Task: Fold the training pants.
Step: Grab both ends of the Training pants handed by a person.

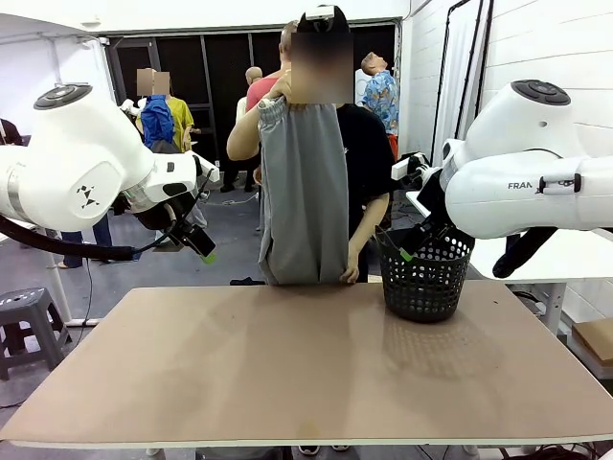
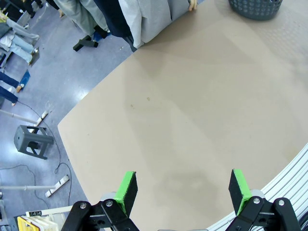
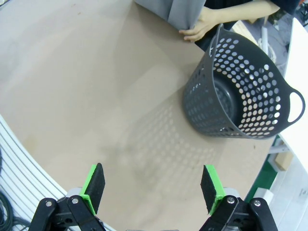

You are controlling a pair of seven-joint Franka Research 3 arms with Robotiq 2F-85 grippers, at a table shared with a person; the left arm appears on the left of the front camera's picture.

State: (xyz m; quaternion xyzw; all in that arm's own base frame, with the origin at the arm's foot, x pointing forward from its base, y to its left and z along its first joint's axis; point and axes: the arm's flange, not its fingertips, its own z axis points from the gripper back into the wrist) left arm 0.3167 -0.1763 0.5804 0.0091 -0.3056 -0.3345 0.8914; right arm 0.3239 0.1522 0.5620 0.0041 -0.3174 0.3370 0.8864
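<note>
Grey jersey was what mattered: the light grey soft training pants (image 1: 305,192) were not on the worktop. The person at the far side held them up in the air at twelve o'clock. One hand (image 1: 281,88) gripped the gathered waistband high up, and the other hand (image 1: 352,273) pinched the lower end at the far edge of the plain tan worktop (image 1: 306,374). Their long axis ran straight up and down, waistband on top.

My left pincer (image 1: 203,251) hung above the near-left part of the board, fully spread and carrying nothing. From it the cloth lay off toward two o'clock. My right pincer (image 1: 410,251) was just as wide and equally bare, with the cloth toward ten o'clock. I judged neither clearly nearer. However, the right one sat on the near side of the dark perforated plastic basket (image 1: 426,287), which stood at two o'clock on the board, just beside the person's lower hand. That would crowd its path.

In the left wrist view the green pads (image 2: 126,188) framed bare board, with the grey fabric at eleven o'clock. In the right wrist view it lay at twelve. I reckoned nothing could start until the pants were laid flat.

The surface looked matte and smooth. Around us were blue-grey flooring, a grey stool (image 1: 27,321) at nine o'clock and other people standing behind.
</note>
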